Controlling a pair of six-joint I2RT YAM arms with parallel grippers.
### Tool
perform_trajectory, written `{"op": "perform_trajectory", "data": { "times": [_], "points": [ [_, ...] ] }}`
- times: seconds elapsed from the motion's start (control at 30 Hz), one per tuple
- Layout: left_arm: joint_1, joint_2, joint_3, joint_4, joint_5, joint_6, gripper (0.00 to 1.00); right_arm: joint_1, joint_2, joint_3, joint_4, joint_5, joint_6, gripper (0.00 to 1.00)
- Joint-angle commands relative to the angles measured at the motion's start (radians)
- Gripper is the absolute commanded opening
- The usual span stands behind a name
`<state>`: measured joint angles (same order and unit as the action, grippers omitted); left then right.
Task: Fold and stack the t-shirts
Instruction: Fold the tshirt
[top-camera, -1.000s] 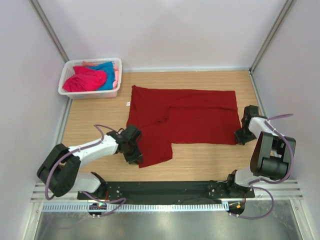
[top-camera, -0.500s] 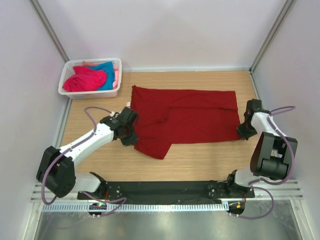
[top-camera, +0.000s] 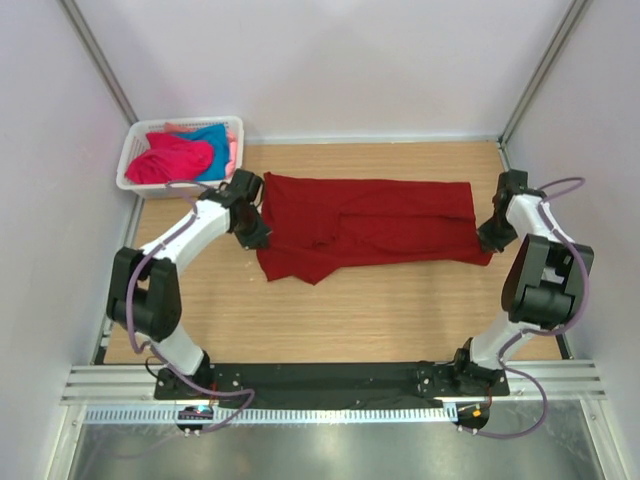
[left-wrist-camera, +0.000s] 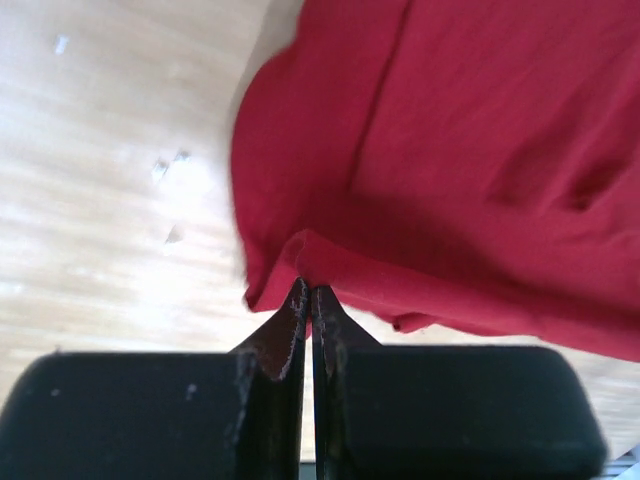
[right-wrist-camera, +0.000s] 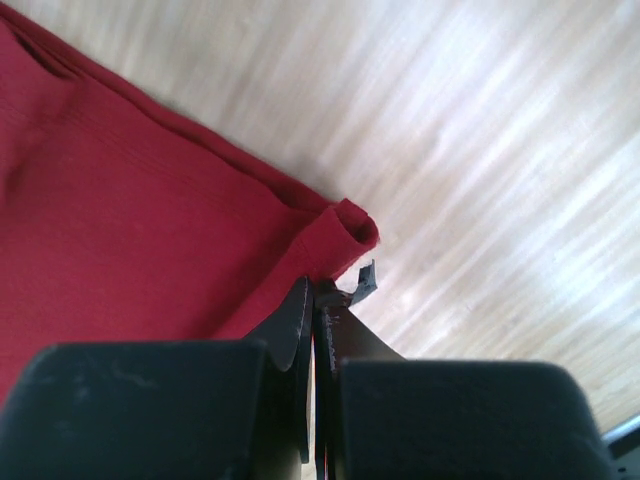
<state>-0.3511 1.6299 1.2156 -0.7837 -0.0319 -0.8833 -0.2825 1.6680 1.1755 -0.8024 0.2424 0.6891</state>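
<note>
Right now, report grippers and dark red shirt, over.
Left gripper shut on dark red cloth t-shirt, left edge. Right gripper shut on its right corner. Shirt spread across wooden table, partly folded. White lattice basket apart, far left.

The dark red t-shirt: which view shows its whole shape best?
The top external view: the whole dark red t-shirt lies spread on the table. The wrist views show only the edges pinched by the left gripper and right gripper.

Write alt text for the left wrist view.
The left arm's dark fingers, at bottom centre, are shut on a bunched edge of the dark red t-shirt. The shirt fills the upper right of the view, and the pale wooden table shows on the left.
</note>
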Motion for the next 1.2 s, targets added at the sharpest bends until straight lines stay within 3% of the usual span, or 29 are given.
{"op": "perform_trajectory", "data": {
  "times": [0.0,0.33,0.67,1.17],
  "points": [
    [0.021,0.063,0.131,-0.028,0.016,0.032,0.00,0.003,0.058,0.107,-0.014,-0.008,-0.082,0.01],
    [0.046,0.337,0.544,-0.196,-0.046,0.155,0.00,0.071,0.308,0.416,-0.107,-0.019,-0.266,0.01],
    [0.047,0.584,0.915,-0.362,-0.186,0.274,0.00,0.091,0.401,0.467,-0.092,-0.048,-0.281,0.01],
    [0.090,0.694,1.029,-0.328,-0.183,0.300,0.01,0.091,0.437,0.497,-0.061,-0.077,-0.235,0.01]
  ]
}}
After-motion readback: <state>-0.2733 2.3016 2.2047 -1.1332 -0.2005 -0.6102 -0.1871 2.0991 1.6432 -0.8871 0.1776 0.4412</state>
